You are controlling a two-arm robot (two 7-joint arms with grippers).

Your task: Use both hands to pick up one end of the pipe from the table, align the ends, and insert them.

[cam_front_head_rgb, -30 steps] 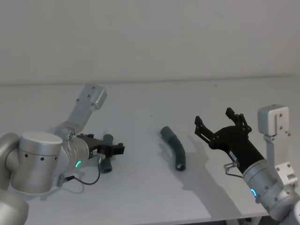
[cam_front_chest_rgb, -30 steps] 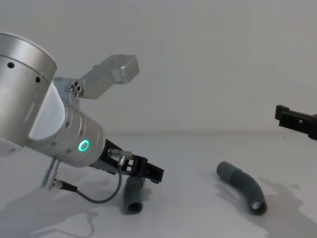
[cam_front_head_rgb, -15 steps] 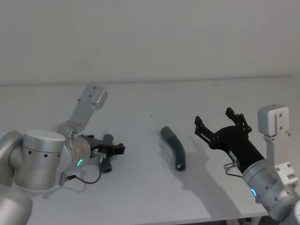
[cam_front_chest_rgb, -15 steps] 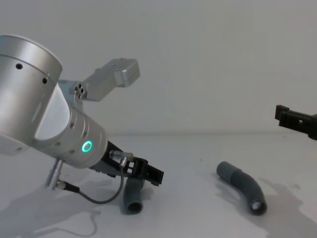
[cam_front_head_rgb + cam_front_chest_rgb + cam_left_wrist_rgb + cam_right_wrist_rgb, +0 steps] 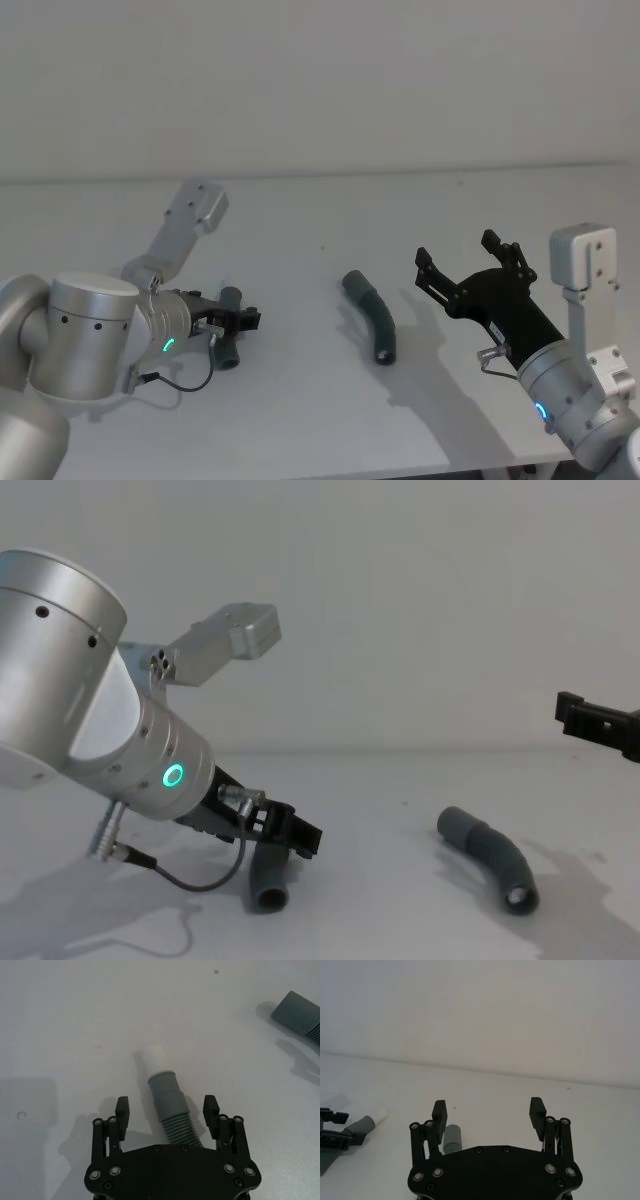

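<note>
Straddling the ribbed hose piece (image 5: 268, 878) on the left part of the table (image 5: 300, 420) with the left gripper (image 5: 166, 1103), fingers spread wide, gripping nothing. Hovering over the right side with the right gripper (image 5: 456, 252), likewise wide open and empty, near the second hose piece (image 5: 372, 318) lying mid-table.

Ribbed white-tipped hose piece (image 5: 164, 1091) lying left, hollow-cuffed curved piece (image 5: 375, 320) centre, white table (image 5: 300, 420)
</note>
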